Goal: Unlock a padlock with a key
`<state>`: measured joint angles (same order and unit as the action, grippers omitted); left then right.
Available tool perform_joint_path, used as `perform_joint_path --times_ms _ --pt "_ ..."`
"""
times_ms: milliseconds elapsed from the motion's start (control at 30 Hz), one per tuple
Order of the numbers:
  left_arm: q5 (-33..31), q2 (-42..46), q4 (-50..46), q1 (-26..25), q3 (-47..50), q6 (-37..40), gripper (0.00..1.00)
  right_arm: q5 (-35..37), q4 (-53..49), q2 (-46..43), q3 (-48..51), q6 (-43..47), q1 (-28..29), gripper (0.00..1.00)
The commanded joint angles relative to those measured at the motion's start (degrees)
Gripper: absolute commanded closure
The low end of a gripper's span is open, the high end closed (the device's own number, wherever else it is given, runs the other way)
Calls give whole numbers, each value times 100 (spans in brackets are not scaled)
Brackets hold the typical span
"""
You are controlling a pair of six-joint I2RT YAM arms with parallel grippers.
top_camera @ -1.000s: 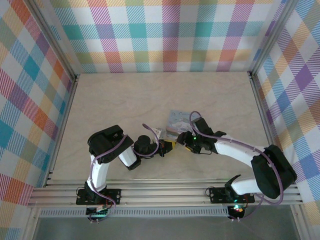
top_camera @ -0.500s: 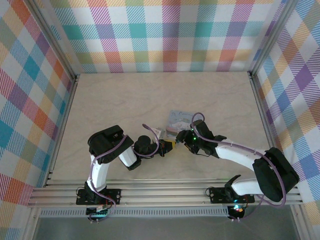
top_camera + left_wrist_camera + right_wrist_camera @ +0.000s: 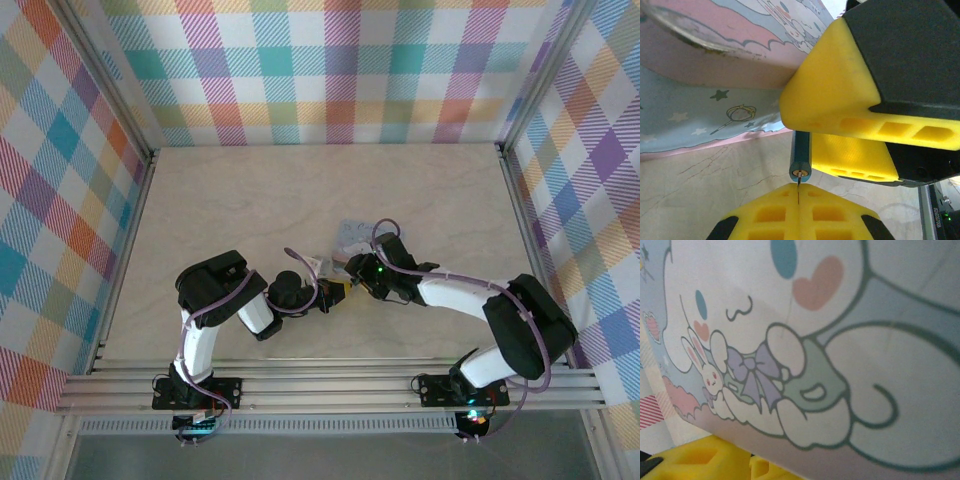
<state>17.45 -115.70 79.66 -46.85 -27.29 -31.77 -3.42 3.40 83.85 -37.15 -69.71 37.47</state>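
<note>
The small dark bluish-grey padlock (image 3: 801, 152) is hanging edge-on just ahead of the left pincer (image 3: 798, 197). Its long axis is running straight from that pincer's tips away towards the right pincer (image 3: 357, 268). The end with the little round brass keyway is pointing back at the left pincer's tips. Seen this way it is looking like a narrow, flat slab, slightly shiny along the edge.

The left pincer's yellow foam fingers are pressing together on a thin dark metal key (image 3: 798, 183). The key is showing as a mere sliver reaching from their seam to the brass keyway.

The padlock is lying against the tip of the right pincer's lower yellow finger (image 3: 850, 150) and under the upper one. I cannot tell whether that pincer is actually pinching it.

Just beyond the right pincer, the pale blue and pink rectangular tin with a cartoon lid (image 3: 840, 340) is sitting on the pale marbled table (image 3: 700, 185). Its inside is hidden from me.
</note>
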Motion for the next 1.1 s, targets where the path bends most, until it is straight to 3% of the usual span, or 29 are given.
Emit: perform_joint_path --times_ms 0,133,400,933,1067 --pt "-31 55 -296 -101 49 -97 100 -14 -142 90 -128 -108 49 48" --pt "-25 108 -302 -96 49 -165 100 110 -298 30 -114 -104 93 53" --pt "18 250 -304 -132 20 -424 100 228 -332 -18 13 -145 241 52" --pt "17 777 -828 -185 88 -207 100 394 -524 -356 82 -60 296 86" --pt "-114 1146 -1408 -184 73 6 87 441 -452 -513 182 -84 296 100"
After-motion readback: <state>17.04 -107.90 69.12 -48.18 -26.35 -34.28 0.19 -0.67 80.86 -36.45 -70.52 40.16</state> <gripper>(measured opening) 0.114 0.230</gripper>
